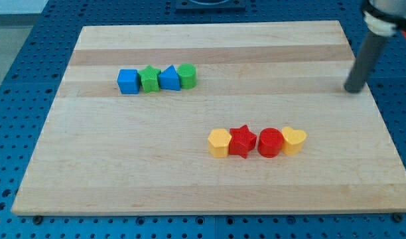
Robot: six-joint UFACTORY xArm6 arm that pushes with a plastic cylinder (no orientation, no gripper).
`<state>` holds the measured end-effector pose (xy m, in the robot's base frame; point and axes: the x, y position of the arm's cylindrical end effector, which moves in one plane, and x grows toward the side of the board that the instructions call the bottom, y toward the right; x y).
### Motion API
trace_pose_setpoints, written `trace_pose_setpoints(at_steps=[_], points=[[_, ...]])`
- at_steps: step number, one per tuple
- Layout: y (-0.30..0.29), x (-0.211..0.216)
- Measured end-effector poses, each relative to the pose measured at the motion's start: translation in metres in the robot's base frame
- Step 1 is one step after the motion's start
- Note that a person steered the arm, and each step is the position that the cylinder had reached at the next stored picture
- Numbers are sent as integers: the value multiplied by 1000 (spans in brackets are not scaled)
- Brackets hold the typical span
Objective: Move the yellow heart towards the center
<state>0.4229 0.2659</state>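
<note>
**Yellow heart: push not yet begun**

Yellow heart (294, 140): view's right end of the lower row, touching the red cylinder (270, 142); right of and below board centre. My tip (353, 89): well apart, up-right of the heart, touching no block. No jaws fitted; nothing held. Judged outstanding: the whole push leftward.

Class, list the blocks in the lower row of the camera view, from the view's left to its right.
Yellow hexagon → red star → red cylinder → yellow heart.
</note>
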Motion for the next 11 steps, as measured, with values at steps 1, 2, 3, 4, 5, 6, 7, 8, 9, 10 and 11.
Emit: trace_pose_setpoints(at_steps=[1, 2, 3, 4, 5, 6, 7, 8, 9, 10, 11], points=[[-2, 75], [-10, 114], [-32, 126], [-43, 126], [-68, 125], [-93, 107], [-112, 87], [-149, 85], [-178, 85], [-193, 78], [-199, 66]])
